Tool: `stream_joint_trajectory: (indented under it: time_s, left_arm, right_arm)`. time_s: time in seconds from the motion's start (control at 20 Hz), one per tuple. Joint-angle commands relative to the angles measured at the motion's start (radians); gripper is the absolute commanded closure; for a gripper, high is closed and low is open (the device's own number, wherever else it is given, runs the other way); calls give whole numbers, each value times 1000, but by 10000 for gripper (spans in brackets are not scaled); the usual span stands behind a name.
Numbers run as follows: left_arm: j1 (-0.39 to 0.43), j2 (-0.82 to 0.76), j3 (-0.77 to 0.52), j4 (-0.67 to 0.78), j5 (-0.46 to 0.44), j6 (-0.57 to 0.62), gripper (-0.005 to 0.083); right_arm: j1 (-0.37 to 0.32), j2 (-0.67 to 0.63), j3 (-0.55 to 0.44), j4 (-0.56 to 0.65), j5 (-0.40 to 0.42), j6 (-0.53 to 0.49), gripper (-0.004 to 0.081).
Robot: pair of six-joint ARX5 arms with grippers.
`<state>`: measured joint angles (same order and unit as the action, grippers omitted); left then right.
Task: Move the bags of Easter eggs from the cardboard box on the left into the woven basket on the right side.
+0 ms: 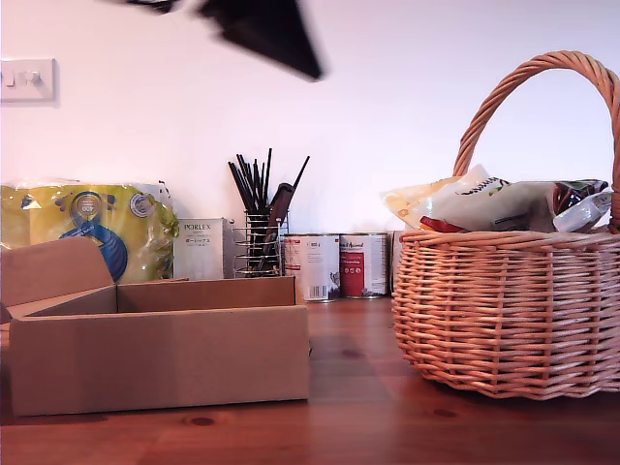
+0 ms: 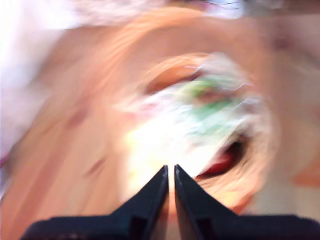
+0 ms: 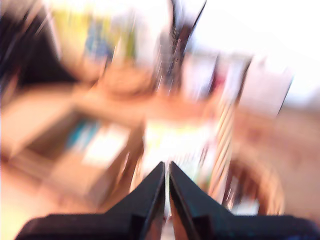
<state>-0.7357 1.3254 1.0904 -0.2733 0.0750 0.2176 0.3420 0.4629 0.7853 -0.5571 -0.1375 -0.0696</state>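
- My first gripper (image 2: pixel 170 172) has its jaws all but closed on nothing; blurred bags (image 2: pixel 200 115) in the basket (image 2: pixel 100 100) lie ahead at twelve o'clock
- My second gripper (image 3: pixel 166 170) is likewise nearly closed and empty; the box (image 3: pixel 75 150) sits toward ten o'clock, its contents smeared, long axis unreadable
- In the exterior view, bags top the basket; which arm is nearer I cannot tell

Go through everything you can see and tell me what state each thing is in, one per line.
cardboard box: open, flaps folded out, inside hidden in the exterior view.
woven basket: upright, piled above its rim.
bags of Easter eggs: heaped in the basket.
wire utensil holder: upright, holding dark utensils.
tins: upright, closed.
my first gripper: shut, holding nothing.
my second gripper: shut, holding nothing.
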Motion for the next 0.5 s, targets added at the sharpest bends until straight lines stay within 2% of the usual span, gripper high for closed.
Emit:
stream_joint_trajectory:
  time_s: [0.0, 0.15, 0.45]
  left_arm:
    - [25, -72, -97, 70, -45, -78, 797]
    - [85, -233, -264, 151, -117, -164, 797]
    - [220, -544, -451, 104, -154, -222, 797]
  right_arm:
    - [2, -3, -50, 60, 11, 33, 783]
    - [0, -3, -97, 155, 61, 47, 783]
    - [-31, -3, -110, 153, 71, 44, 783]
